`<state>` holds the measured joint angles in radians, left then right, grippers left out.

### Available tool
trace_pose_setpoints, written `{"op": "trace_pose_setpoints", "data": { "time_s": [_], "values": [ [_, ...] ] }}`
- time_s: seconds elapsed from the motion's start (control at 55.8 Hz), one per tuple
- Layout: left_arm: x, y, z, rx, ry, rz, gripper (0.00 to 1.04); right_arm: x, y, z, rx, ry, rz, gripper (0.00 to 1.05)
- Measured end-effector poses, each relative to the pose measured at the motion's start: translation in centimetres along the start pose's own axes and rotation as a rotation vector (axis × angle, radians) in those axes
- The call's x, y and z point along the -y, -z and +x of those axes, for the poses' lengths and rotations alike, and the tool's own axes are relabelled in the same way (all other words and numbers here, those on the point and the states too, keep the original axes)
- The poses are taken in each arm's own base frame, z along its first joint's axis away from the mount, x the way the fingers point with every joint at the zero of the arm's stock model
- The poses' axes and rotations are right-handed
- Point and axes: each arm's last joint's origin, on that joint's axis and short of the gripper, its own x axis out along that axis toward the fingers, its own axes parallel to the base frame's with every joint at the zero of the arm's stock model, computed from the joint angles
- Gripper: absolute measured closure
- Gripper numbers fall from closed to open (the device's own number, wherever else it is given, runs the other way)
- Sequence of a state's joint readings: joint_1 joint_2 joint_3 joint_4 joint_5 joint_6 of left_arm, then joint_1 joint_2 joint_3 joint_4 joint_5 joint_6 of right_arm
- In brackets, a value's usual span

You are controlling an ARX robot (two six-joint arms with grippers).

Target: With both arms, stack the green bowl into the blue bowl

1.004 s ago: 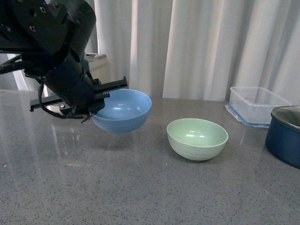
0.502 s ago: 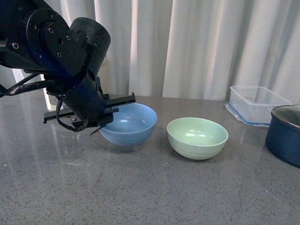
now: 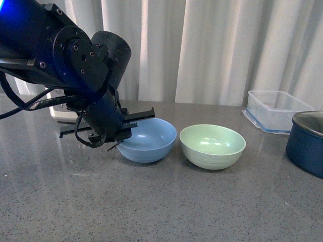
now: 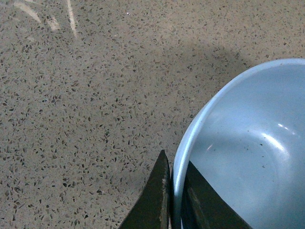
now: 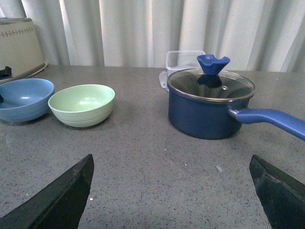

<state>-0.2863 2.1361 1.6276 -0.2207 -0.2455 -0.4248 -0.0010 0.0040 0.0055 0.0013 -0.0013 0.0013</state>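
Observation:
The blue bowl (image 3: pixel 149 139) rests on the grey counter, just left of the green bowl (image 3: pixel 212 146), with a small gap between them. My left gripper (image 3: pixel 123 131) is shut on the blue bowl's left rim; in the left wrist view the rim (image 4: pixel 183 152) runs between the two dark fingers (image 4: pixel 157 200). My right gripper (image 5: pixel 171 167) is open and empty, low over bare counter; it is out of the front view. In the right wrist view the blue bowl (image 5: pixel 24 99) and green bowl (image 5: pixel 82 104) stand side by side, far from that gripper.
A dark navy pot (image 5: pixel 209 107) with glass lid and long handle stands right of the green bowl, and shows in the front view (image 3: pixel 307 143). A clear rectangular container (image 3: pixel 275 112) sits behind it. A beige appliance (image 5: pixel 19 47) stands at the back left. White curtains close the back.
My left arm has carried the blue bowl down and to the right, from above the counter to resting on it beside the green bowl. The green bowl has not moved.

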Motion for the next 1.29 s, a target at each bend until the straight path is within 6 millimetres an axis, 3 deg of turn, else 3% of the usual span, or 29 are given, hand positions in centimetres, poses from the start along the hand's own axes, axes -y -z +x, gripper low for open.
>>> {"op": "trace_pose_setpoints", "data": {
  "time_s": [0.323, 0.771, 0.968, 1.094, 1.291],
  "values": [
    [0.2, 0.1, 0.4, 0.000, -0.008, 0.002, 1.01, 0.0, 0.0, 0.0, 0.000, 0.000, 0.000, 0.10],
    [-0.2, 0.3, -0.4, 0.010, 0.013, -0.006, 0.33, 0.0, 0.0, 0.0, 0.000, 0.000, 0.000, 0.10],
    [-1.7, 0.4, -4.6, 0.105, 0.019, 0.008, 0.05, 0.0, 0.0, 0.0, 0.000, 0.000, 0.000, 0.10],
    [-3.5, 1.5, -8.6, 0.175, 0.021, 0.035, 0.07, 0.0, 0.0, 0.0, 0.000, 0.000, 0.000, 0.10],
    [-8.2, 6.4, -14.9, 0.189, -0.039, 0.076, 0.07, 0.0, 0.0, 0.0, 0.000, 0.000, 0.000, 0.10]
  ]
}}
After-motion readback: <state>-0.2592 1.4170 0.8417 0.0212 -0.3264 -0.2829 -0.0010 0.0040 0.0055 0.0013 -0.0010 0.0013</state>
